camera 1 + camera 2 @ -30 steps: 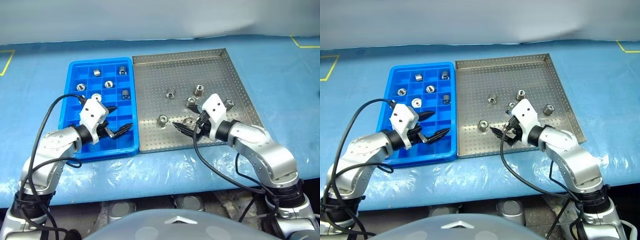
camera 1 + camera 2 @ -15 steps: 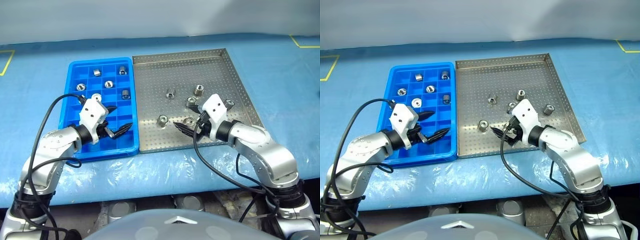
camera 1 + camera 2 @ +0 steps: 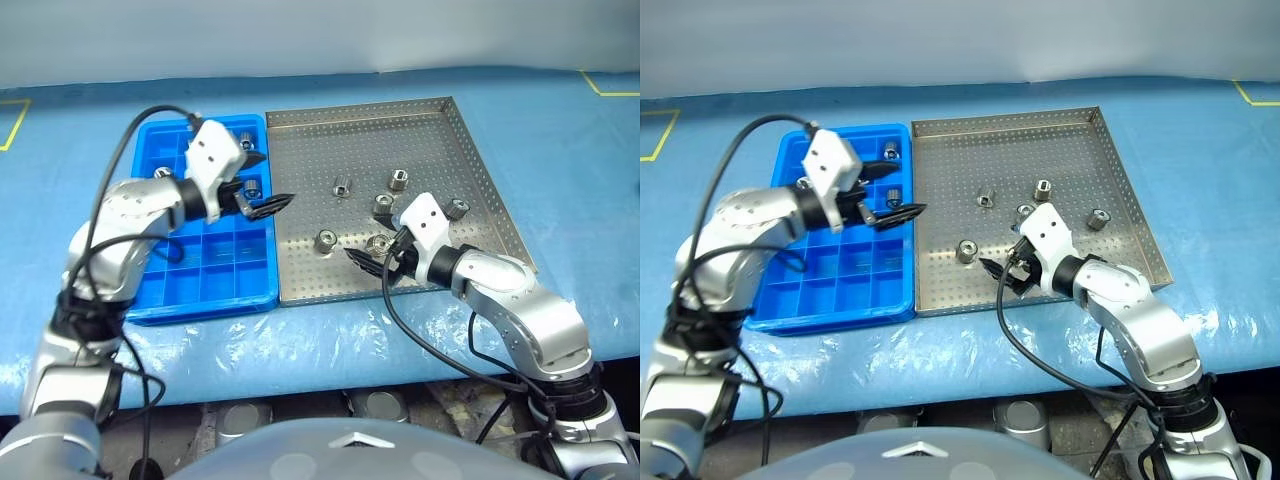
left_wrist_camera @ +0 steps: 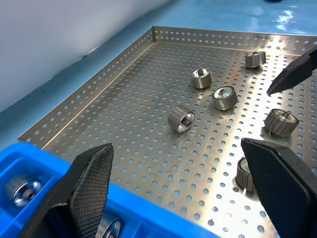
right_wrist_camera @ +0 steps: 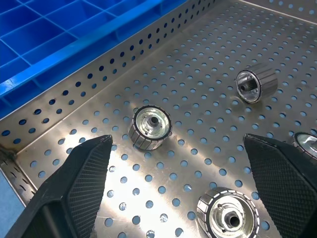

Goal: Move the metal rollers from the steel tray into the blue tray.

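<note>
Metal rollers are split between two trays: we count six on the steel tray, and several more sit in compartments of the blue tray just to its left, the two trays touching side by side on a blue table cover.

On the steel tray, one roller lies alone toward the near left, one sits near the middle, one is to its right, and three cluster around our right arm's wrist. In the right wrist view, a roller stands on end between our fingertips, another lies on its side farther off, and a third stands nearer the camera.

Our left gripper hangs over the seam between the trays, its two black fingers spread wide and holding nothing. In its wrist view we look across the perforated sheet at the rollers beyond.

Our right gripper hovers low over the near part of the steel tray, fingers also spread wide, empty, and pointing toward the lone roller.
</note>
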`<move>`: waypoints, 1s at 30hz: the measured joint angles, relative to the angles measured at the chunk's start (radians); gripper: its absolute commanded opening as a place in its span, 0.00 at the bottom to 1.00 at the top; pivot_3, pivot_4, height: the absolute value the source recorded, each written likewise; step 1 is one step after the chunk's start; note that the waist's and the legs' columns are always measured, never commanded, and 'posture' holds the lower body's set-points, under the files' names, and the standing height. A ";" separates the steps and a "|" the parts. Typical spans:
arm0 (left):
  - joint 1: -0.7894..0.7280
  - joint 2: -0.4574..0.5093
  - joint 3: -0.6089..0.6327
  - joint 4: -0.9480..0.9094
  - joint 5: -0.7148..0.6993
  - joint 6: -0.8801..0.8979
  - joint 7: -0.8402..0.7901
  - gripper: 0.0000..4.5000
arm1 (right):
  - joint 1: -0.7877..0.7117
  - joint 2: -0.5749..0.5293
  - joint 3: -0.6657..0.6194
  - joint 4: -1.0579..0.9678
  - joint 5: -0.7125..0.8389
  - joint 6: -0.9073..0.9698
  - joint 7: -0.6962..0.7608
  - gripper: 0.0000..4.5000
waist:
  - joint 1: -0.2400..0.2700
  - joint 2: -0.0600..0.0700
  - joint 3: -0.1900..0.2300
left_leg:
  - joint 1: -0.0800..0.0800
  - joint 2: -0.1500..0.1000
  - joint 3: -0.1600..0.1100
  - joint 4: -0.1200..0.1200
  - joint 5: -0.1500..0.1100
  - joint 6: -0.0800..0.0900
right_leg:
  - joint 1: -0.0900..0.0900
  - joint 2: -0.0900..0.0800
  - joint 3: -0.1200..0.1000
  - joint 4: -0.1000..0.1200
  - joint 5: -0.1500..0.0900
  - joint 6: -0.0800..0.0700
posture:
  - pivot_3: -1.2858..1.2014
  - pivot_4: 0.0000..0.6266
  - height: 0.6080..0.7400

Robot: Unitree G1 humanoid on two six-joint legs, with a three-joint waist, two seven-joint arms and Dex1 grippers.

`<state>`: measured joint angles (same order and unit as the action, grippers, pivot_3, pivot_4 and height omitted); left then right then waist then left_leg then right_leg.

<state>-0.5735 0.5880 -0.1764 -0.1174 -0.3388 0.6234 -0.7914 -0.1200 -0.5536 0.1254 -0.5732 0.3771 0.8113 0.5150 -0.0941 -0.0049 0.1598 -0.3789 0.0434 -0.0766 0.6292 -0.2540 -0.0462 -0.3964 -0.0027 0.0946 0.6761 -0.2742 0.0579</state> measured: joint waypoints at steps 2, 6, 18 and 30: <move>-0.071 -0.051 -0.044 0.115 0.037 -0.023 -0.010 0.99 | 0.013 0.002 0.007 -0.008 -0.011 -0.003 -0.009 0.99 | -0.005 0.000 0.000 | 0.000 0.000 0.000 0.000 0.000 0.000 | 0.000 0.000 0.000 0.000 0.000 0.000 | 0.44 0.24 1.00; -0.204 -0.165 -0.093 0.401 0.137 -0.098 0.011 0.99 | 0.042 0.013 0.017 -0.030 -0.033 -0.010 -0.036 0.99 | -0.034 0.000 0.000 | -0.001 0.000 0.000 0.001 -0.001 0.001 | 0.000 0.000 0.000 0.000 0.000 0.000 | 0.42 0.24 1.00; -0.364 -0.358 -0.089 0.892 0.259 -0.263 0.106 0.99 | 0.127 0.045 -0.009 -0.082 -0.067 -0.021 -0.112 0.99 | -0.124 0.000 0.000 | -0.001 0.000 0.000 0.001 -0.001 0.002 | -0.001 0.000 0.001 0.000 0.000 0.001 | 0.40 0.24 1.00; -0.362 -0.357 -0.114 0.941 0.387 -0.277 0.087 0.38 | 0.136 0.059 -0.014 -0.098 -0.083 -0.026 -0.139 1.00 | -0.166 0.000 0.000 | -0.001 0.000 0.000 0.001 -0.001 0.002 | 0.000 0.000 0.002 0.001 -0.001 0.003 | 0.41 0.24 1.00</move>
<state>-0.9359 0.2306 -0.2901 0.8240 0.0484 0.3467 -0.7044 0.0157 -0.4943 0.1115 -0.6716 0.2938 0.7852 0.3755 -0.2601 -0.0050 0.1599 -0.3798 0.0430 -0.0766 0.6303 -0.2548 -0.0447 -0.3969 -0.0024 0.0961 0.6773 -0.2755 0.0609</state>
